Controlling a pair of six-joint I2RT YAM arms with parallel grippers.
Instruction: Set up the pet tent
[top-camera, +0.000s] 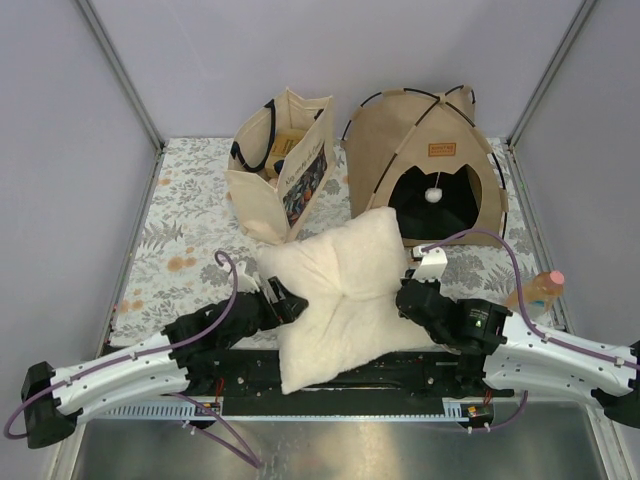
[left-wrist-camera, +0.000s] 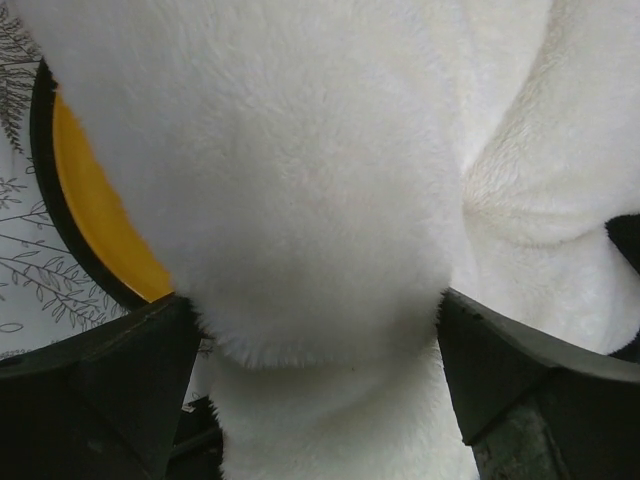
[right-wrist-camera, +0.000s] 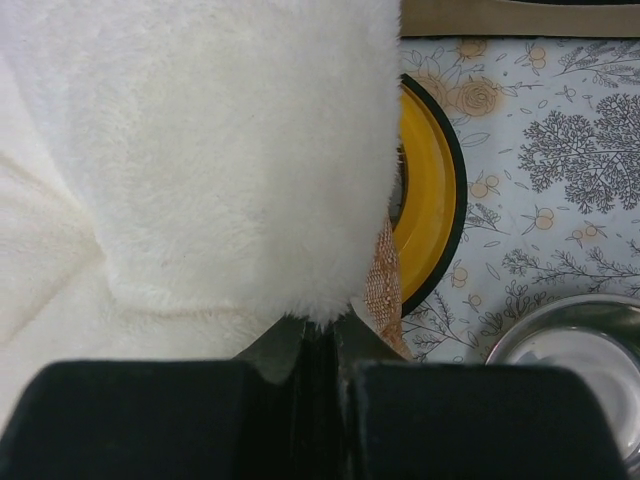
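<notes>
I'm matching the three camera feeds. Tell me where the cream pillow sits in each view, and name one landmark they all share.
Top external: the cream pillow lies at the front centre of the table.
Left wrist: the pillow fills most of the frame, from the top down to the bottom centre.
Right wrist: the pillow covers the upper left and centre.
Shared landmark: the floral table cover, at the left edge in the left wrist view and on the right in the right wrist view.

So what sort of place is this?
Probably a lab test booth, not a home: plain grey panels on metal posts enclose a floral-cloth table staged with a pet tent and tote bag.
</notes>
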